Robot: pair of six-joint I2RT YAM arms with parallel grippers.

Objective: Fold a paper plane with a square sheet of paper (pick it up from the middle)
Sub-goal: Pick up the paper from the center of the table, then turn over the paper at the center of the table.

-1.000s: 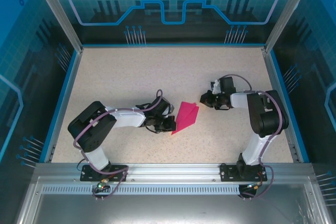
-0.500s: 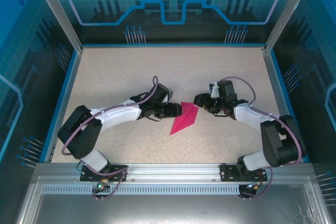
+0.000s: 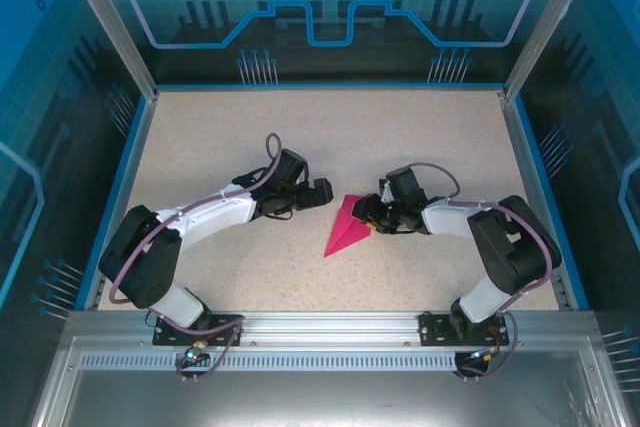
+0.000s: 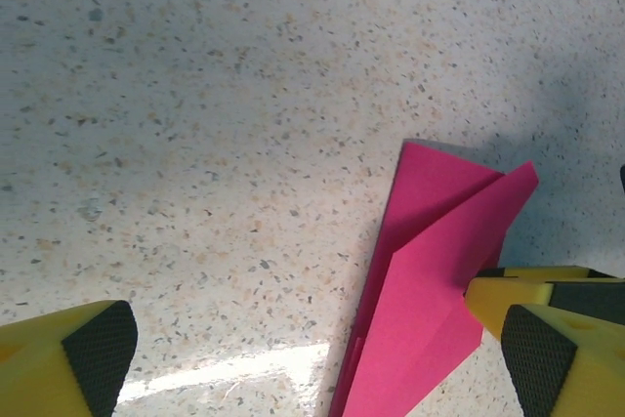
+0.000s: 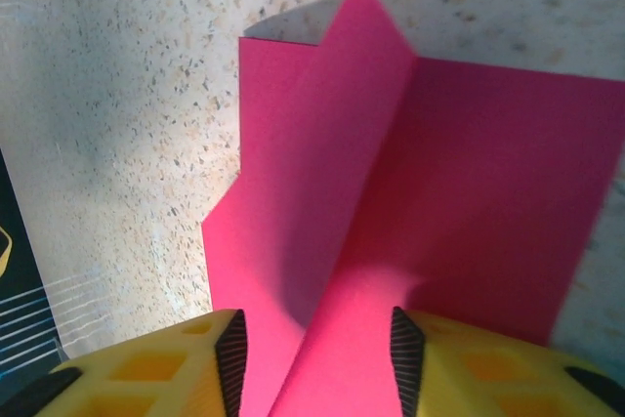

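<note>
The paper plane (image 3: 346, 227) lies mid-bench (image 3: 330, 137). The left gripper (image 3: 322, 192) sits just off its left, and the right gripper (image 3: 365, 215) straddles its raised right-hand fold.

A speckled beige worktop (image 3: 330, 137), edged by a blue rim (image 3: 330, 86), sits inside an enclosure of aluminium posts (image 3: 105, 17) and blue printed panels (image 3: 330, 7); a metal rail (image 3: 330, 327) lines the near edge.

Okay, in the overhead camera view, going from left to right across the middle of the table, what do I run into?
left gripper → folded pink paper → right gripper, its fingertips at the paper's right edge
</note>
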